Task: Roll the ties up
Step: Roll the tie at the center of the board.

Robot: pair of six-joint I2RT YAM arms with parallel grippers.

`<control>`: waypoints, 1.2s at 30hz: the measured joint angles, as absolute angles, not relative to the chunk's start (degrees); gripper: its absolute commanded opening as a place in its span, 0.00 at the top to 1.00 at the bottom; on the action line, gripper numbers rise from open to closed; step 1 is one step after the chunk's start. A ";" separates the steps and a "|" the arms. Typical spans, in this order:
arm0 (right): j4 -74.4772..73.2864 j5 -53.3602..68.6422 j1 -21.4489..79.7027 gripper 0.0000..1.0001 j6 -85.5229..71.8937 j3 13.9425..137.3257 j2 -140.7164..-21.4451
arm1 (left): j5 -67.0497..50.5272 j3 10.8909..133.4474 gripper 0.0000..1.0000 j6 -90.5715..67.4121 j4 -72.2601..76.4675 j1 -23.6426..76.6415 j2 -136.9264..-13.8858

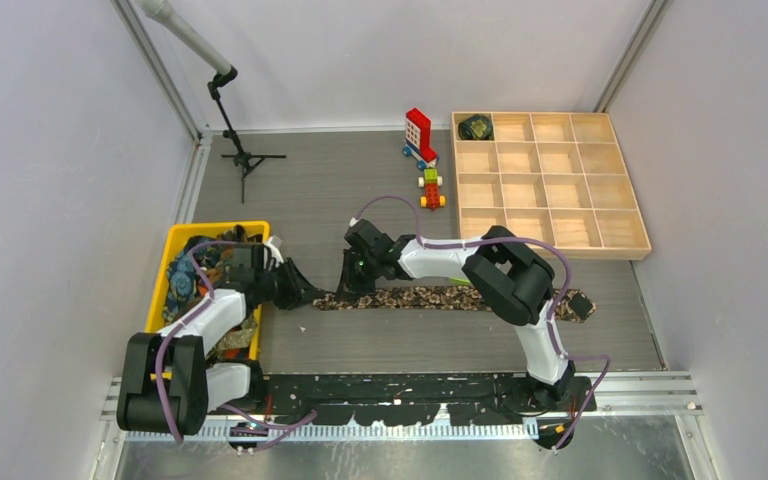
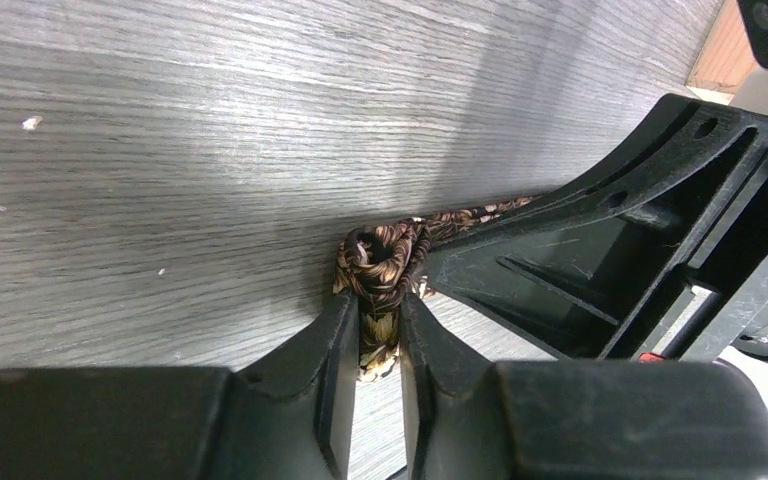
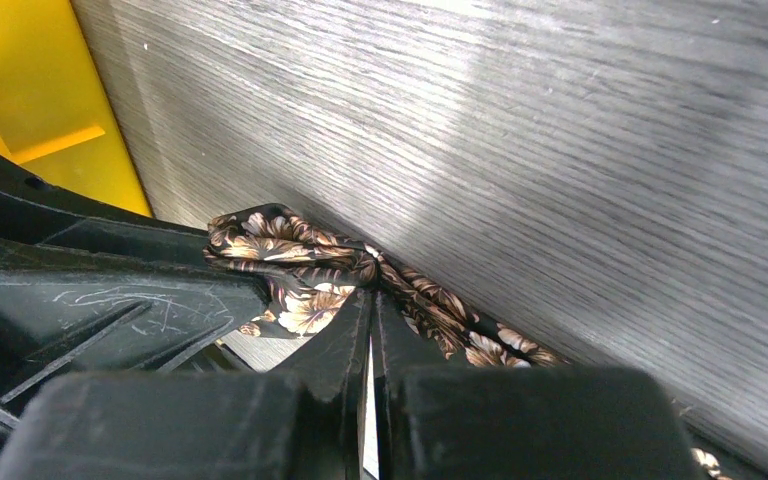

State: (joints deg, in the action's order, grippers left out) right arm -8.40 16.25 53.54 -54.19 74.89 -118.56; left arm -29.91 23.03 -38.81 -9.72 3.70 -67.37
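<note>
The brown leaf-patterned fabric necktie lies flat on the grey wood-grain tabletop, running 9 to 3 o'clock. Its curled 9 o'clock end sits right between the tips of the left claw, which is nearly closed and pinching it. The right claw, just at 3 o'clock of that, is pressed together on the fabric too.

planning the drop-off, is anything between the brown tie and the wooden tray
Yes. The right arm and a small yellow-green thing lie between the brown tie and the wooden tray. The toy bricks stand just left of the tray, close to a path from the tie's left end.
</note>
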 measured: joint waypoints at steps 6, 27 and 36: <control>-8.73 16.23 53.56 0.92 -54.15 75.13 -118.61 | -29.89 23.03 0.93 -38.54 -9.98 3.70 -67.35; -15.55 15.07 54.43 0.89 -53.08 81.32 -117.64 | -24.23 25.50 1.00 -35.94 -16.88 4.56 -64.25; -14.61 15.35 55.57 0.90 -53.43 83.74 -119.79 | -22.33 27.46 1.00 -35.51 -19.77 4.75 -64.25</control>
State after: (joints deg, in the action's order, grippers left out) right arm -14.61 15.35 55.57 -53.43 83.74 -119.79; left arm -22.33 27.46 -35.51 -19.77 4.75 -64.25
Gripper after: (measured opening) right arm 0.104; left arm 0.045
